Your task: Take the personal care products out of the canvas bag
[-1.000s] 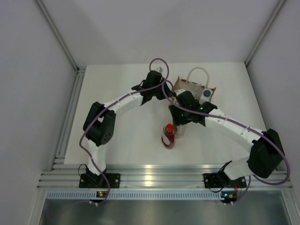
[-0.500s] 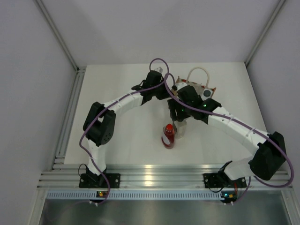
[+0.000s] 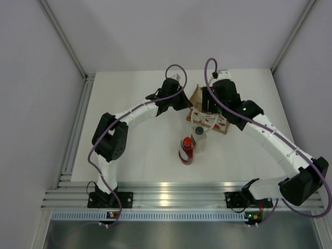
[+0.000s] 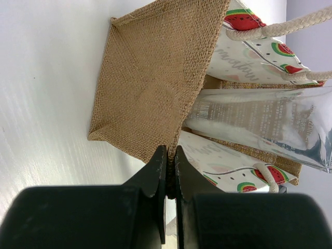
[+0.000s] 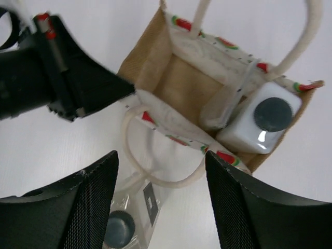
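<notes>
The canvas bag stands at the back of the table, its mouth open in the right wrist view. Inside it are a whitish bottle with a dark grey cap and a slim grey container. My left gripper is shut on the bag's burlap side edge; it also shows in the top view. My right gripper is open and empty, hovering above the bag. The red bottle and the other whitish bottle stand upright side by side on the table.
The rope handle hangs over the bag's near side, just above the whitish bottle on the table. White walls and a metal rail border the table. The arm bases sit at the near edge.
My right gripper has left the whitish bottle standing beside the red one and moved back and up to above the bag. The left gripper has kept its hold on the bag.
</notes>
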You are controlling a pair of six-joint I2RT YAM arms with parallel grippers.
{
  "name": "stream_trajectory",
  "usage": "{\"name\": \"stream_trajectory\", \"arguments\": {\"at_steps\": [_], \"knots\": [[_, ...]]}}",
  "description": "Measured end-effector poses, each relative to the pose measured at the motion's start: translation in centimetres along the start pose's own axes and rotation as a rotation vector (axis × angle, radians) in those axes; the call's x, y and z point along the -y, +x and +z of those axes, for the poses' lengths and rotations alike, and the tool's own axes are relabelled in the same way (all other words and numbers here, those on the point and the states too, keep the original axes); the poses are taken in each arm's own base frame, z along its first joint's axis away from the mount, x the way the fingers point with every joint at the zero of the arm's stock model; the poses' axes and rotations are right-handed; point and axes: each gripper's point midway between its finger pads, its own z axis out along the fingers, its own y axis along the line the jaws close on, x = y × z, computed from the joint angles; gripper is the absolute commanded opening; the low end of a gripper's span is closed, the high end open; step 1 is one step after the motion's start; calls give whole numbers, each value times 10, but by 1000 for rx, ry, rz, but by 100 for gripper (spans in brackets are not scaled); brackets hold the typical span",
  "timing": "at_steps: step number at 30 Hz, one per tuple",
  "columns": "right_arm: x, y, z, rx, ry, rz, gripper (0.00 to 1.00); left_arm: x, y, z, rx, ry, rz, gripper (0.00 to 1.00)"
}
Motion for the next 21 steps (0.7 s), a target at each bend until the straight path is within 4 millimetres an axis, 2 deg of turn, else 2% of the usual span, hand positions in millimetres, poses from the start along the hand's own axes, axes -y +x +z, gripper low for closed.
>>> {"name": "stream_trajectory", "arguments": {"at_steps": [5, 10, 16, 21], "knots": [[38, -20, 7, 48, 156, 76, 64, 0, 0, 0, 0, 0, -1, 0], [56, -27, 25, 45, 242, 113, 61, 0, 0, 0, 0, 0, -5, 0], [76, -21, 60, -14, 317, 144, 57, 0, 0, 0, 0, 0, -8, 0], [84, -9, 80, -60, 342, 161, 55, 0, 0, 0, 0, 0, -8, 0]]}}
